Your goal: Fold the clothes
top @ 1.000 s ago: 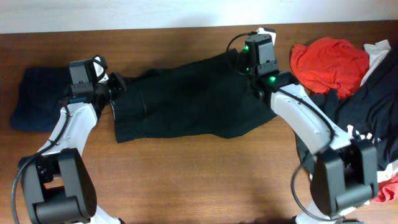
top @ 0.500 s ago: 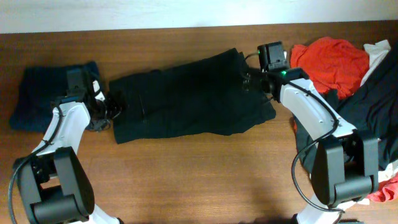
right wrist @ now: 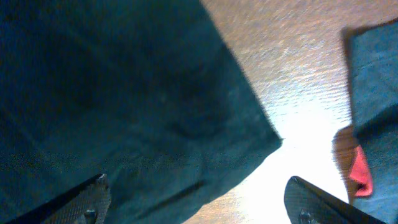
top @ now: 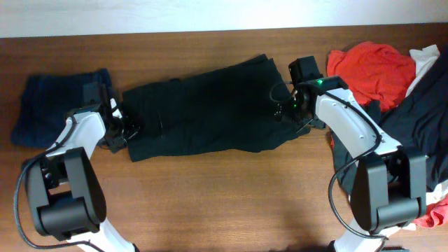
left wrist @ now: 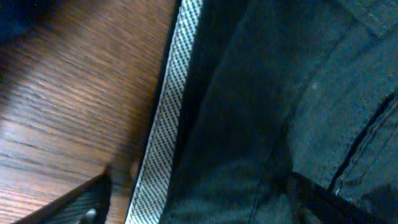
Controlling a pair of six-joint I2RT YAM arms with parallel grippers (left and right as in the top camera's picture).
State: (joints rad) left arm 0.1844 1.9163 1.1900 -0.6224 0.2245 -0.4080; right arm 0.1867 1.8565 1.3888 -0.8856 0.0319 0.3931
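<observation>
A black garment [top: 210, 105] lies spread flat across the middle of the table. My left gripper [top: 123, 130] sits at its left end. In the left wrist view it [left wrist: 199, 213] is open, and its fingertips [left wrist: 87, 208] straddle the garment's checkered waistband strip [left wrist: 169, 124] from above. My right gripper [top: 287, 109] hovers over the garment's right end. In the right wrist view it [right wrist: 199, 205] is open, one fingertip [right wrist: 90, 200] over the dark cloth [right wrist: 118, 93] and the other over bare wood beside the cloth's corner. Neither gripper holds anything.
A folded navy garment [top: 57, 106] lies at the far left. A red garment [top: 371, 66] tops a pile of dark and white clothes [top: 420, 119] at the right edge, close to my right arm. A red scrap [right wrist: 359, 172] shows in the right wrist view.
Both grippers went from shut to open and let go of the black garment. The left one slid down to its left edge; the right one moved from its top right corner to its right edge.
</observation>
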